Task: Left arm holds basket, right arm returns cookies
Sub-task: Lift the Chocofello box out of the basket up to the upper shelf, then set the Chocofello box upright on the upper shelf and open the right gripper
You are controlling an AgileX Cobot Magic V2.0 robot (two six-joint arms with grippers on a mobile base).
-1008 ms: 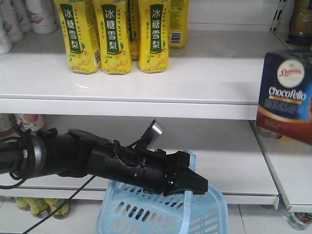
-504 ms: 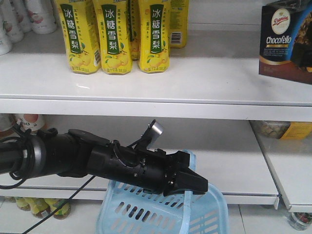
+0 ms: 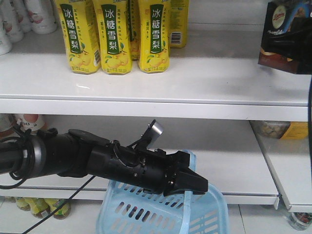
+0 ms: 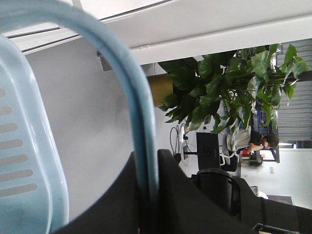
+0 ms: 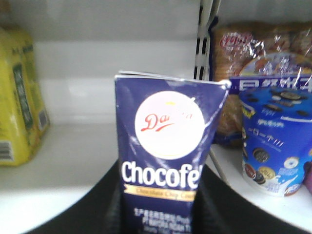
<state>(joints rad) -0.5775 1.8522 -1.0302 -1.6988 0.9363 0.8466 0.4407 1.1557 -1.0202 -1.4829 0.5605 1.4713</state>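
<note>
— What step are you on?
— My left gripper (image 3: pixel 192 184) is clamped on the basket (image 3: pixel 161 214) handle, low at six o'clock. My right gripper (image 5: pixel 161 204) grips the cookies (image 3: pixel 286 36), up at two o'clock over the upper shelf (image 3: pixel 146 83).
— And next?
— I judge setting it down. The box's long axis is upright, logo facing me.

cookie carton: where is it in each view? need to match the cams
Front view: cookies at the top right edge, over the upper shelf, partly cut off.
Left wrist view: not in it; only the basket handle in the left hand.
Right wrist view: cookies centre, gripped by the right hand.
Shared landmark: yellow bottles left of the carton.
</note>
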